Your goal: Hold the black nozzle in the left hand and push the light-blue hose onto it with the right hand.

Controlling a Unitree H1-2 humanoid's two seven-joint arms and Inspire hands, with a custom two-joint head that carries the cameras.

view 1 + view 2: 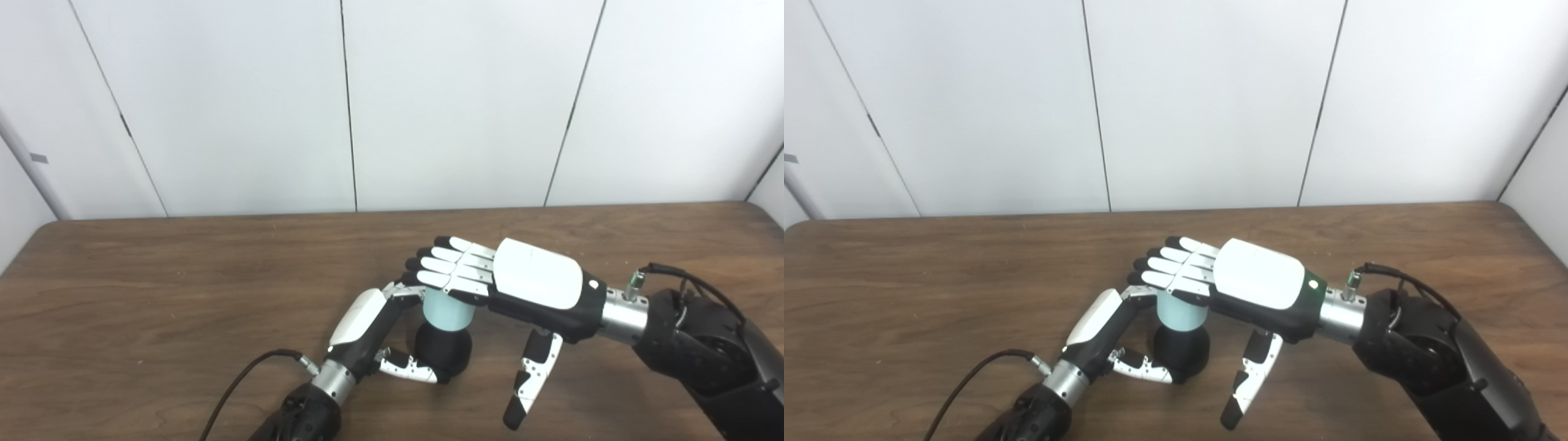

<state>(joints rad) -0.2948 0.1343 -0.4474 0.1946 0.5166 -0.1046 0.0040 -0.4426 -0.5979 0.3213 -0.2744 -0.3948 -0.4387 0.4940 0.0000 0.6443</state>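
1. Left eye view: light-blue hose (pixel 448 310) is seen upright at lower centre, seated atop the black nozzle (pixel 442 353), which is gripped by the left hand (pixel 383 331). The right hand (pixel 508 278) is laid flat on the hose top, fingers extended, gripping nothing.
2. Right eye view: a brown wooden table (pixel 937 294) and white wall panels (pixel 1200 104) are shown.

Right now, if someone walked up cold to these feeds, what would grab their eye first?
The right hand, lying flat with fingers straight on top of the light-blue hose at the middle of the wooden table. Just below, the hose stands upright on the black nozzle, which the left hand wraps from the left side. The right thumb hangs down, clear of both.
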